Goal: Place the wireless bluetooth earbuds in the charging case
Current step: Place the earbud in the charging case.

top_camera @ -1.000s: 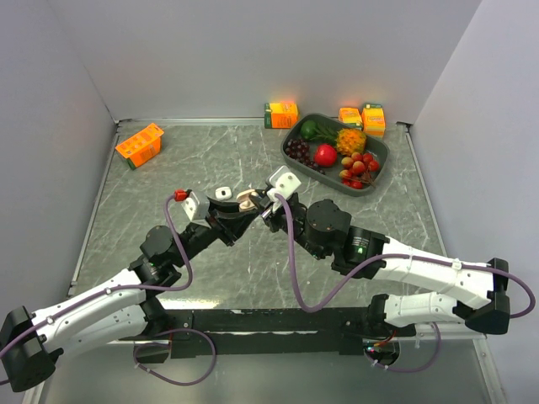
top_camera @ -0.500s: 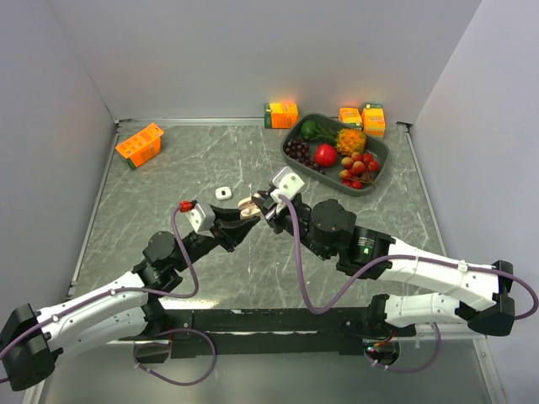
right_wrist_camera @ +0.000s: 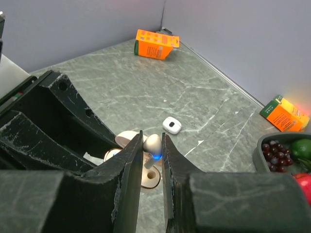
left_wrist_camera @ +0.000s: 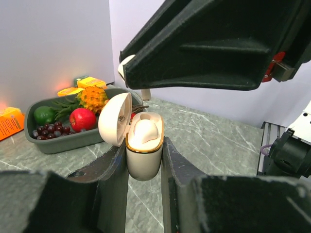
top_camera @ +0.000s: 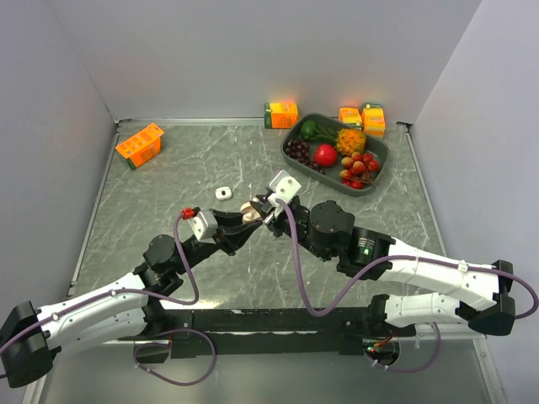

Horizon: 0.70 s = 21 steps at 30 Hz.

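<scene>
Carton (top_camera: 139,145), orange, lay far to the left on the table (top_camera: 168,177), well away from the work.

Next came the left end effector (top_camera: 240,217). It was closed on the case (left_wrist_camera: 144,158) and held it up off the table. The case was beige and stood upright between the two fingers. Its lid (left_wrist_camera: 115,119) hung open to one side, so the mouth of the case faced up. A pale round lump sat in one side of the case. It may have been an earbud already put in, but I could not tell for sure. From above, the other side showed a hole that looked free.

A small white case (right_wrist_camera: 172,125) sat on the table a bit behind the two arms. Nothing touched it.

Then came the right end effector (top_camera: 266,207). It was closed on one beige earbud (right_wrist_camera: 152,143), pinching its fat round end between the fingers. The earbud hung just above the open case. Its long part seemed to point down at the case, with a tiny blue light near the bottom. I could not tell if it touched the case yet.

So the free hole lay right under the earbud, and the right arm was the one to do the job. I think the next move was a short push straight down, with the left arm keeping the case steady. If the earbud tipped, it could miss the hole.

Far right, a tray (left_wrist_camera: 63,141) of fruit sat near the back. No other earbuds showed outside the case.
</scene>
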### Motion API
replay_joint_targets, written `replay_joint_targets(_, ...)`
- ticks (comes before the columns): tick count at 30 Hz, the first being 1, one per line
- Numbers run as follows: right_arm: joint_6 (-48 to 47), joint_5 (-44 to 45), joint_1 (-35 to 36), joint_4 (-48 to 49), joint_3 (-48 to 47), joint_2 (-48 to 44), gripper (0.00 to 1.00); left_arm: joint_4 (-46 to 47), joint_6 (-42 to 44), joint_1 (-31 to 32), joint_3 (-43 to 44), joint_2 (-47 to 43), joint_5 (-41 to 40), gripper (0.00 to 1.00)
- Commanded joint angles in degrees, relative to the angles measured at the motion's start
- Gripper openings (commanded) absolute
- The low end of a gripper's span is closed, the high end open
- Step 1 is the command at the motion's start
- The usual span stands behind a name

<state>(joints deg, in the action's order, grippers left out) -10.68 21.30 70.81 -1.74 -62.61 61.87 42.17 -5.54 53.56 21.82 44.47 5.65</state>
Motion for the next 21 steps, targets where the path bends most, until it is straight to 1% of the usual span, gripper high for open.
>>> replay_joint_targets(1, -1.1, -0.3, 0.6, -0.2, 0.0, -2.0, 0.00, 1.4, -0.7, 0.2, 1.3, -0.2, -1.2, 0.01)
replay_joint_targets(9, -1.5, 1.5, 0.6, -0.2, 1.6, -1.7, 0.00, 0.6, -1.9, 0.3, 2.5, 0.0, -1.6, 0.01)
replay_joint_targets(21, -1.5, 1.6, 0.6, 0.6, 2.4, -1.0, 0.00, 0.6, -2.5, 0.3, 3.0, -0.3, -1.3, 0.01)
